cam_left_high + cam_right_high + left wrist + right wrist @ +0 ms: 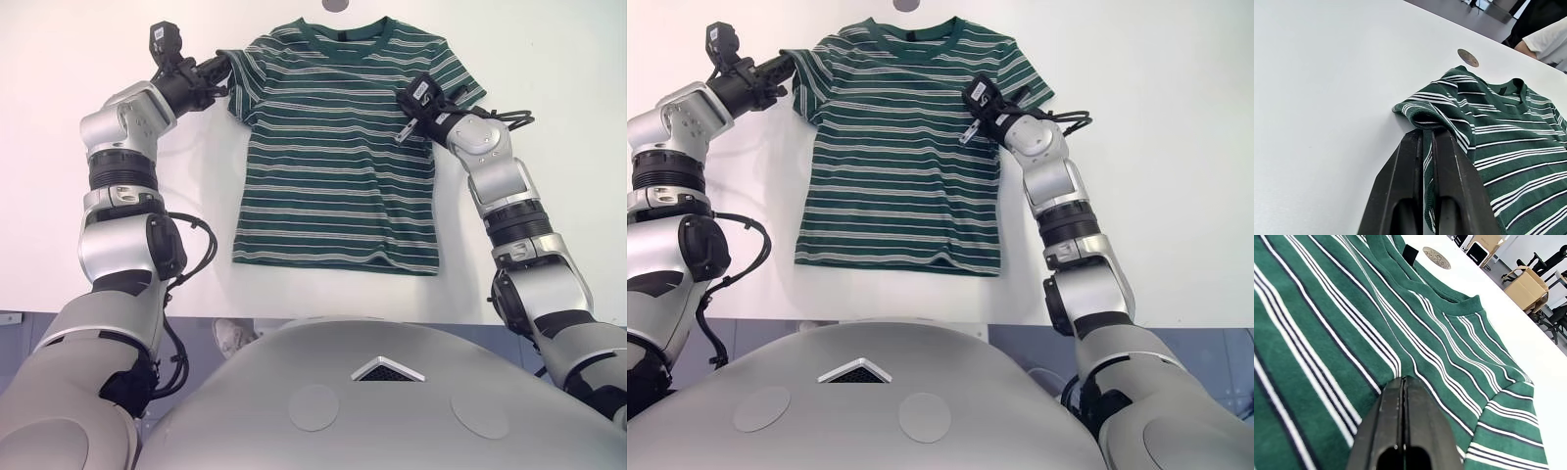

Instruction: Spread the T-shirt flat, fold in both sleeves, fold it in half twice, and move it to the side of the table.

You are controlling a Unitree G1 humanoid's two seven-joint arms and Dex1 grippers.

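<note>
Left wrist view, L grip: left end effector (1426,134) is clenched on the edge of the left sleeve (1422,105). A strip of striped cloth sits between the two fingers, tips right at the sleeve cuff.
Why held so: looks like a pinch to pull the sleeve outward and spread it flat (my read, not seen).
R grip: right end effector (1403,379) has its fingers closed tight together, no cloth visible between them. It's low over the chest panel, just inboard of the right sleeve (460,88). Can't tell if it touches the fabric.
Why there: prob. pinning or staging by the R shoulder seam so the shirt doesn't drag while L pulls. Judgement only.
T-shirt (338,186): green w/ white stripes, front up, mid-tabletop, collar (345,39) away from the robot, hem (333,259) toward it. Body lies flat, minor ripples at the hem. L sleeve is bunched at the grip, R sleeve is spread out.
Progress: spread step looks still under way. Sleeves aren't folded yet, halving and the side move are pending.
Surface: tabletop (549,176) is plain white and smooth, so low friction and the cloth may slide as one piece.
Extras: small round disc (1467,58) on the tabletop just beyond the collar, apart from the shirt.
Room: cardboard boxes (1525,286) past the far edge, well off the work area.
</note>
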